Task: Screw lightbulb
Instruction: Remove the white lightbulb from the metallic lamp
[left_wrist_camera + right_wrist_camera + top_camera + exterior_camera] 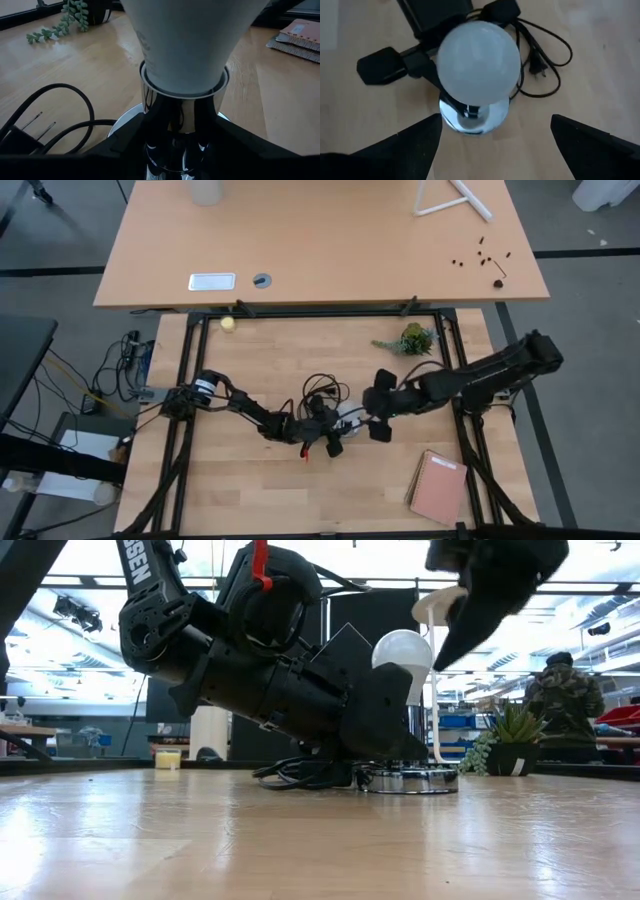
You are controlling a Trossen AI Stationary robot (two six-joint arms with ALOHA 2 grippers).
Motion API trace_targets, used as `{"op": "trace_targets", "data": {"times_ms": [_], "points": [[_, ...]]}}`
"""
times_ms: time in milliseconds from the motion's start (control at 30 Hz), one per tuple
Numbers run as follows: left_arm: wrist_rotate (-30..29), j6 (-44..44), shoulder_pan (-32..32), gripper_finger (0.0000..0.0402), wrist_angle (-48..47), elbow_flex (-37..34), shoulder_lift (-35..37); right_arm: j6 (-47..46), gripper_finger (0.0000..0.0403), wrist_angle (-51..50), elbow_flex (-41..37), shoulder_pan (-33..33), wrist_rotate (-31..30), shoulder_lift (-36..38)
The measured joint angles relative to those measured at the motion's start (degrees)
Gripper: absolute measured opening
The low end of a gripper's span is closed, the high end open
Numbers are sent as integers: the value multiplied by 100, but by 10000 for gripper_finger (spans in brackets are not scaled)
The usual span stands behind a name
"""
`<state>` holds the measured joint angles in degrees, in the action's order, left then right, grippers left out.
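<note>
The white lightbulb [476,59] stands upright with its neck in a chrome socket [182,107], which rises from a round silver base [405,778] on the table. From the table's left, my left gripper [182,135] reaches in low and is shut on that socket under the bulb. My right gripper [495,125] hovers open above and to the right of the bulb [348,418], slanting down at it and touching nothing. My left gripper pinches the chrome socket stem [165,125] between its two fingers [127,137], just under the bulb's neck. The fingers come nearly level from the table's left. The socket stands upright with its round base on the table.
The socket's black cord and plug [320,392] lie coiled just beyond it. A small green plant [410,338] sits far right, a pink notebook [438,485] near right, a yellowish ball [228,323] far left. A second table [320,240] stands beyond.
</note>
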<state>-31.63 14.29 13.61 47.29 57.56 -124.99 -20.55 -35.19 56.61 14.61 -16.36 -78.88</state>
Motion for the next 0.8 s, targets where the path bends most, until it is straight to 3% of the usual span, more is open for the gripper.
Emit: {"op": "trace_targets", "data": {"times_ms": [400, 800], "points": [[-141, -171, 5, 255, 52, -5, -4, 259, 378, 3041, -2221, 225, 85, 222], [-241, -367, 39, 278, 36, -7, 231, 416, 375, 3653, -2611, 446, 142, 224]]}}
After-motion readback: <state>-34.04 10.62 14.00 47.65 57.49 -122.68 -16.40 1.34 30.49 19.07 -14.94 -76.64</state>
